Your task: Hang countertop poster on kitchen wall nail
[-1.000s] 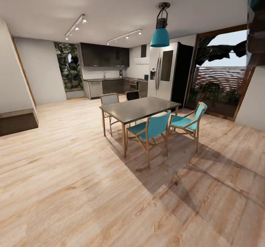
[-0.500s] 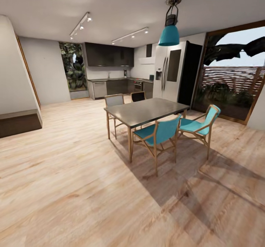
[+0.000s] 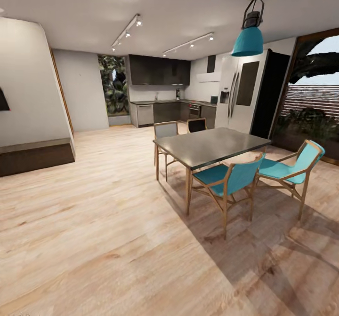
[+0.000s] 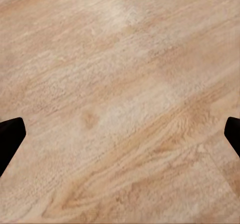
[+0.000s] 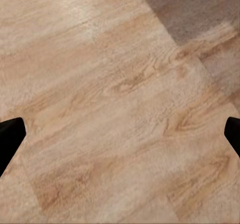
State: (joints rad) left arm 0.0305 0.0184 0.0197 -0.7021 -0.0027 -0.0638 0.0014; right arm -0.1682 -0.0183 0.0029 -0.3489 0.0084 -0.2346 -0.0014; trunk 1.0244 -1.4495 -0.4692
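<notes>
The kitchen sits at the far end of the room in the head view, where the dark grey kitchen countertop [image 3: 162, 101] runs under dark wall cabinets. The poster is too far off to make out. In the left wrist view my left gripper [image 4: 120, 139] hangs open over bare wooden floor, its dark fingertips [image 4: 10, 136] at the picture's edges. The right wrist view has my right gripper [image 5: 120, 139] open as well, over wooden floor with nothing between the fingers.
A dark dining table [image 3: 212, 144] with teal chairs [image 3: 233, 179] stands on the right between me and the kitchen. A teal pendant lamp [image 3: 248, 41] hangs above it. A steel fridge [image 3: 240, 97] stands behind. A low dark bench [image 3: 35, 155] lines the left wall. Open wooden floor [image 3: 103, 179] leads toward the kitchen.
The whole head view has shifted: the camera has turned left, so table, lamp and kitchen now sit further right in the picture. More of the left wall shows.
</notes>
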